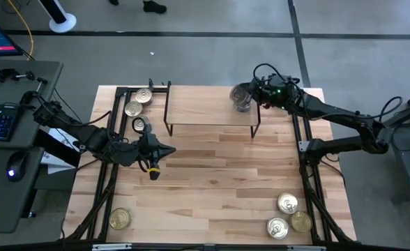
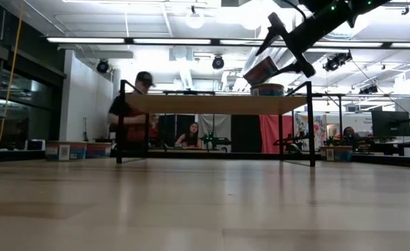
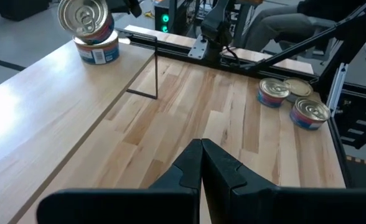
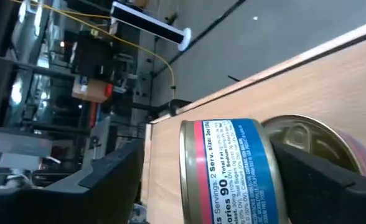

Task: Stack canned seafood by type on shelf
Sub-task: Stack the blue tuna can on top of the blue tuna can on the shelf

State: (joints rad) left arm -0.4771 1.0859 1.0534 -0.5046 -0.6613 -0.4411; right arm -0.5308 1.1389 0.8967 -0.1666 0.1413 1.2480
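Overhead looks down; low looks level; both share the shelf.

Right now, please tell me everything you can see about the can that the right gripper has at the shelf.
The tilted can is a small round metal tin with a blue label, a pink stripe and white print. It leans over a second tin with a gold pull-tab lid, standing on the shelf at its far right corner. The right gripper straddles it with jaws spread wide; whether the fingers touch it is unclear. In the low view it hangs slanted just above the lower tin.
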